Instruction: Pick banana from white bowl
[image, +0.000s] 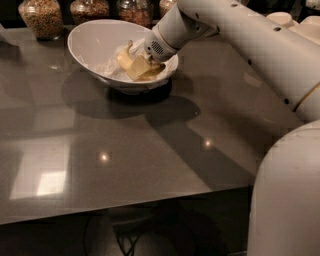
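Dark grey glossy tabletop (125, 165). The white robot arm (240, 30) reaches in from the right to the large glossy white ceramic bowl (85, 40) near the back edge. The gripper at the arm's tip (150, 64) is down inside the bowl, against the yellow banana (127, 59). The banana lies in the bowl, not lifted. Can't tell if the gripper is clamped on it. My read: reach done, grasp unconfirmed, lift-out left.

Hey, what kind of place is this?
Probably a kitchen or break-room counter: glass jars of dry food line the back of a dark countertop, and the gripper reaches into a white bowl holding a banana.
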